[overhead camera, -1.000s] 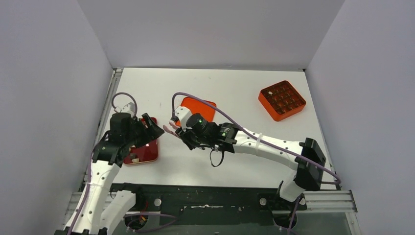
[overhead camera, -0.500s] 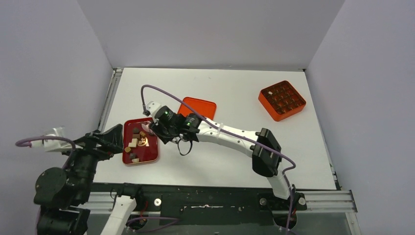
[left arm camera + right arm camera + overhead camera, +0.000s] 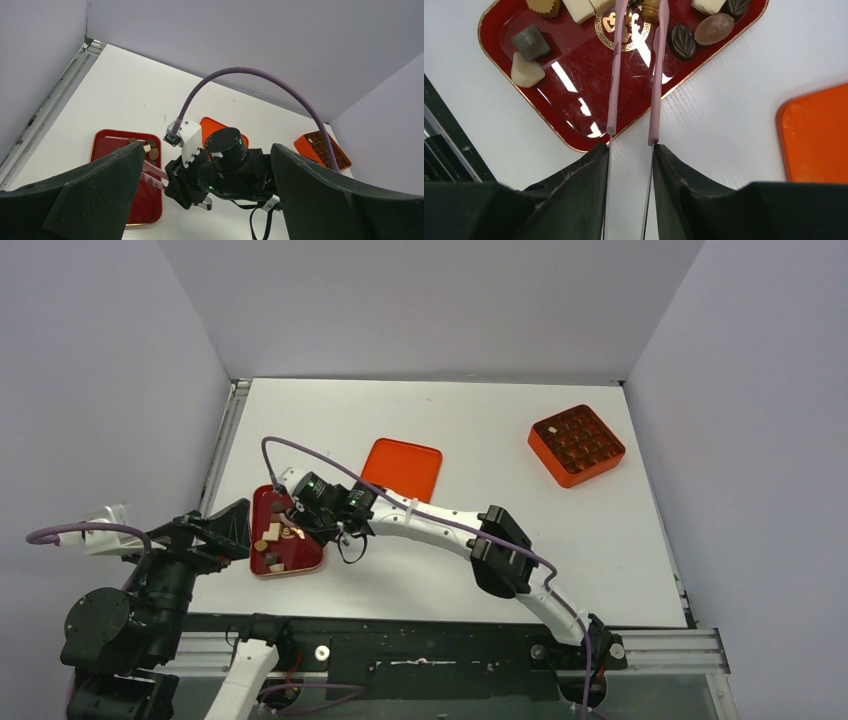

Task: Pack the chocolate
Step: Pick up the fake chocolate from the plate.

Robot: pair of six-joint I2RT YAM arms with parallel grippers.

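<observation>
The chocolate (image 3: 681, 42) lies as small dark, brown and cream pieces on a red tray (image 3: 574, 90), which also shows in the top view (image 3: 300, 558). My right gripper (image 3: 631, 150) is shut on the pink tongs (image 3: 613, 75). The tongs' two arms reach over the tray's middle, and their tips run past the top edge of the right wrist view. In the top view the right gripper (image 3: 302, 518) hovers at the tray's right side. My left gripper (image 3: 232, 535) stands wide open and empty just left of the tray. From the left wrist, the tongs (image 3: 152, 172) point at the chocolate (image 3: 152, 152).
A flat orange lid (image 3: 402, 468) lies just right of the tray. An orange box (image 3: 576, 445) with a grid of cells sits at the far right. The right arm stretches diagonally across the table's middle. Grey walls close in three sides.
The left arm swung off the tray to the near left corner and its jaws opened wide. The right arm carried the tongs leftward until they came over the tray.
</observation>
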